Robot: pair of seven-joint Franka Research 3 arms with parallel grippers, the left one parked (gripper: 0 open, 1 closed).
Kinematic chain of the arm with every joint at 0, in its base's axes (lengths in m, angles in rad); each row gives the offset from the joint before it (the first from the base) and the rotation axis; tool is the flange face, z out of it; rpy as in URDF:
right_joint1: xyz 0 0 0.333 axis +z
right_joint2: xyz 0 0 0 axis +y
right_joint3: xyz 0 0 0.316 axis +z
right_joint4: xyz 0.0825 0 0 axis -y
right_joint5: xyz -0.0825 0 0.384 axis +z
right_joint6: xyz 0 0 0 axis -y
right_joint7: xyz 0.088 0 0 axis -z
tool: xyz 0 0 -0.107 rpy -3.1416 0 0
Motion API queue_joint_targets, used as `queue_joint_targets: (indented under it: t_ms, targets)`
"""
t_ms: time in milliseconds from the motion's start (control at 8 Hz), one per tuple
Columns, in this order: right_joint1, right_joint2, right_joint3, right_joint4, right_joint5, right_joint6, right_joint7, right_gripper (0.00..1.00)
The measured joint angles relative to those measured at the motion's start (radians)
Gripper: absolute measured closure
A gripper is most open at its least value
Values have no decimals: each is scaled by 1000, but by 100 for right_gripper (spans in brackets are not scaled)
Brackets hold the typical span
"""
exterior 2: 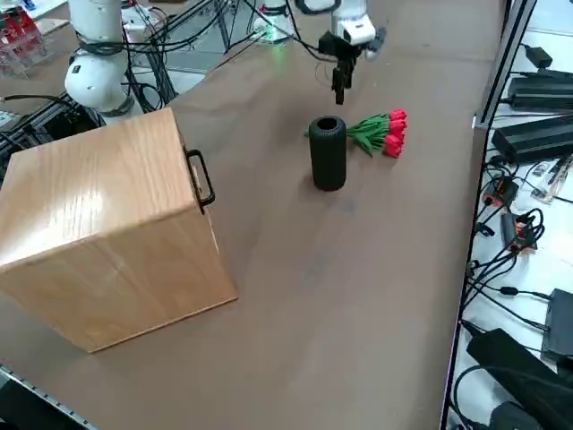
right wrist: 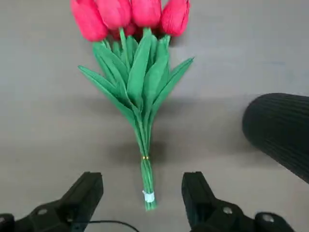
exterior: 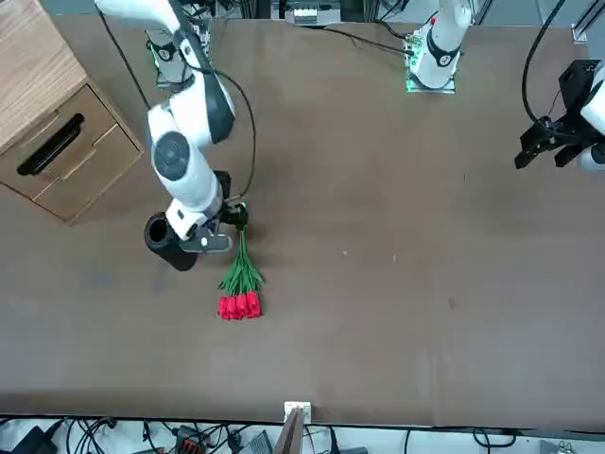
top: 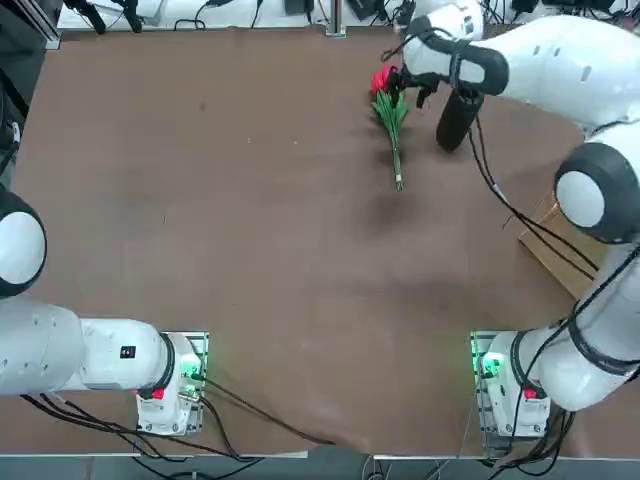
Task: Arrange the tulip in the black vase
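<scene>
above the tulip (right wrist: 137, 82) — open hand (right wrist: 142, 195), seemingly

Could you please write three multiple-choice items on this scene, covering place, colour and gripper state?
1. Where do the red tulips with green leaves lie?
A) on the wooden cabinet
B) on the brown tabletop

2. What colour is the cylindrical vase?
A) black
B) white

3. How is the right end effector?
A) shut on the vase
B) open

1: B, the bunch lies flat there.
2: A, its ribbed wall is black.
3: B, its fingers stand apart with a wide gap.
</scene>
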Motion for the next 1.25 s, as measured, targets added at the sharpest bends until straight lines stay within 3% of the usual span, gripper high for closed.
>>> queue_joint_targets:
  t_ms: [500,1250]
  targets:
    - [5,108,-5,1,-6,29,19,0]
    - [6,122,-7,-96,-6,250,95,0]
